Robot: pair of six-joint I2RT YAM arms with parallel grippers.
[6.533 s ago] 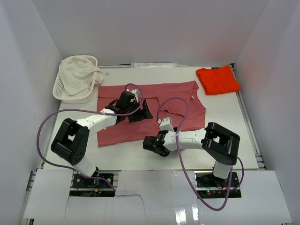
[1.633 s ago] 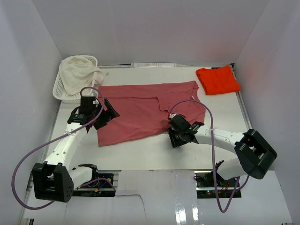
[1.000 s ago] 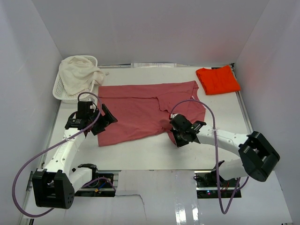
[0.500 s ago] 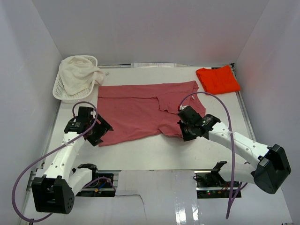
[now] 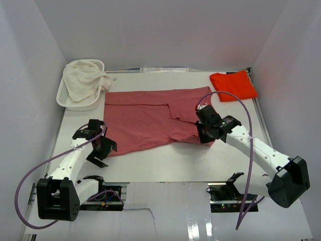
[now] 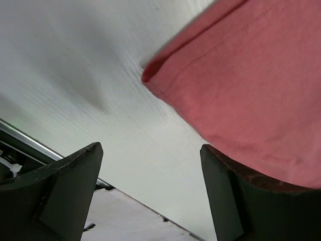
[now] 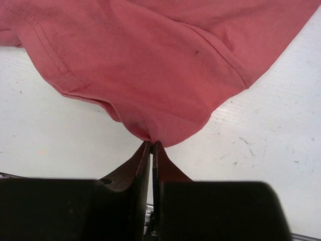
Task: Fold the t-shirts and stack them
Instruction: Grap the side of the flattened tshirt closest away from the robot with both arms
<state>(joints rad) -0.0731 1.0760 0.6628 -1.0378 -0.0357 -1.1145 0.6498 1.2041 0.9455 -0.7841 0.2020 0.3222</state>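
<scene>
White tabletop (image 5: 165, 165) fills the overhead view, and the rose-red shirt (image 5: 145, 120) lies spread flat at its centre. The orange shirt (image 5: 232, 85) sits already folded at 2 o'clock, well apart. A basket (image 5: 64, 98) at 10 o'clock holds a cream cloth (image 5: 85, 80). The left fingers (image 5: 106, 145) hover at the rose-red shirt's 8 o'clock corner. The right fingers (image 5: 204, 136) sit at its 4 o'clock corner, where the cloth is bunched up.

From the left wrist, the fingers stand wide apart, released and holding nothing. The corner of the hem (image 6: 150, 75) lies flat on the tabletop ahead of them, toward 1 o'clock, not between the tips.

From the right wrist, the fingers are clenched on a pinch of the rose-red shirt's near edge. The cloth drapes away from the pinch toward 12 o'clock.

The step in hand looks like taking both near corners for the first fold. Only the right side is secured. Next, the left fingers should probably drop around their corner and close. Both arms could then lift together and carry the hem toward 12 o'clock, keeping it level so it lands square.
</scene>
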